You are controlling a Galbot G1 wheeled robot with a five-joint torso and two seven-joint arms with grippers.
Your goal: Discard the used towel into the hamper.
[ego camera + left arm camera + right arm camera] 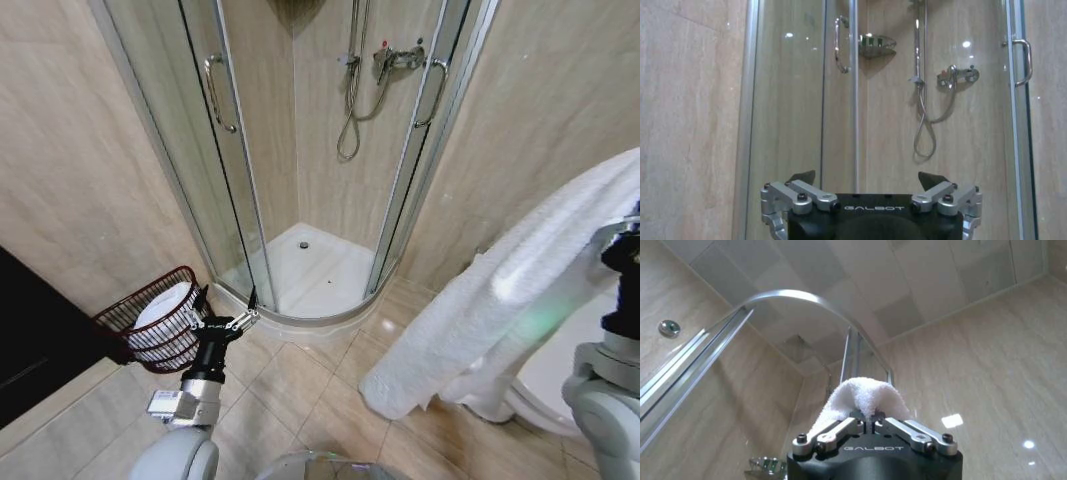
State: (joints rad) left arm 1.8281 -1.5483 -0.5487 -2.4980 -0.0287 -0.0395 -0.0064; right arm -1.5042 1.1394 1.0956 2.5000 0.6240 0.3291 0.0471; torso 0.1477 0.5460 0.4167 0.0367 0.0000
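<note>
One white towel hanging long from the raised right gripper, fingers pinched on a fold of it, left gripper low with fingers spread, beside one red wire hamper on the tile floor, near the shower's two glass doors.

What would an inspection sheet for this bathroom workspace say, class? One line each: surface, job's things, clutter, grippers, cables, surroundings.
Surface: beige tiled floor.
Job's things: white towel hangs from the right gripper; hamper stands by the wall at the robot's left, something white inside.
Clutter: nothing seen.
Grippers: right gripper raised, shut on the towel; left gripper open, low, beside the hamper.
Cables: nothing seen.
Surroundings: glass shower cabin, its shower hose.
</note>
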